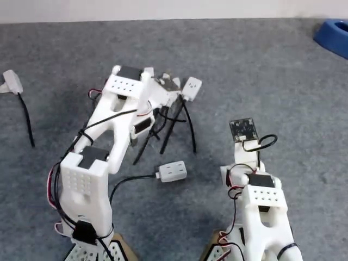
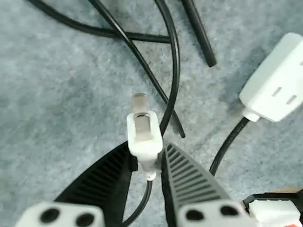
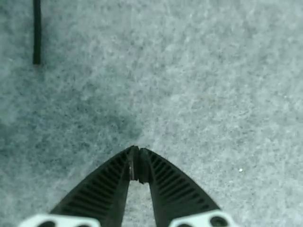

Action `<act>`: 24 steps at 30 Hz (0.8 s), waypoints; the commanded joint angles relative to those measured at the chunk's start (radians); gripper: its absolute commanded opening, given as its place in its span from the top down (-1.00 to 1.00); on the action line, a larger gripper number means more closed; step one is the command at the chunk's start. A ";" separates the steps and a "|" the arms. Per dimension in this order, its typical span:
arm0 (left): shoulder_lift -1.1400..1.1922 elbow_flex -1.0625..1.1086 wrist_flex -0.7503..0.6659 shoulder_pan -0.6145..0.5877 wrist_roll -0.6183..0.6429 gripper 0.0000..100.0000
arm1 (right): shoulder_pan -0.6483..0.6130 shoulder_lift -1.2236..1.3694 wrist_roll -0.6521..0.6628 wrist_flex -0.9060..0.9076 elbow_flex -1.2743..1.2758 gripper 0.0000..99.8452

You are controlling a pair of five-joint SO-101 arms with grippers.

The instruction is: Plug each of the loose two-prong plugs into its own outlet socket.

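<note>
My left gripper (image 2: pixel 147 152) is shut on a white two-prong plug (image 2: pixel 141 135), prongs pointing away from the wrist, just above the grey carpet. Close beside it lies a white outlet socket (image 2: pixel 277 85) with its slots showing; in the high view this socket (image 1: pixel 191 87) sits right of the left gripper (image 1: pixel 166 89). A second outlet socket (image 1: pixel 172 171) lies farther from the arm bases, beyond the left gripper. Another white plug-like piece (image 1: pixel 11 81) on a black cord lies at the far left. My right gripper (image 3: pixel 138 158) is shut on nothing, low over bare carpet.
Several black cords (image 2: pixel 142 42) cross under and beyond the left gripper. A cord end (image 3: pixel 36 33) lies ahead of the right gripper. A blue container (image 1: pixel 334 35) sits at the far right corner. The right arm (image 1: pixel 261 201) stands at the front right.
</note>
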 commanded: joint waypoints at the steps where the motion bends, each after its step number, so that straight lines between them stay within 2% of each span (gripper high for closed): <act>1: -0.130 -0.048 0.021 0.010 0.000 0.98 | 0.076 -0.013 0.008 -0.013 -0.019 0.98; 4: -0.168 -0.051 0.018 -0.012 -0.002 0.94 | 0.082 -0.010 0.008 -0.013 -0.036 0.98; 10: -0.136 -0.047 0.017 -0.091 -0.006 0.63 | 0.071 -0.012 0.008 -0.013 -0.033 0.98; 18: -0.076 -0.051 0.017 -0.120 -0.063 0.84 | 0.067 -0.012 0.008 -0.013 -0.031 0.98; 24: -0.024 -0.044 -0.043 -0.117 -0.060 0.63 | 0.067 -0.012 0.008 -0.012 -0.031 0.98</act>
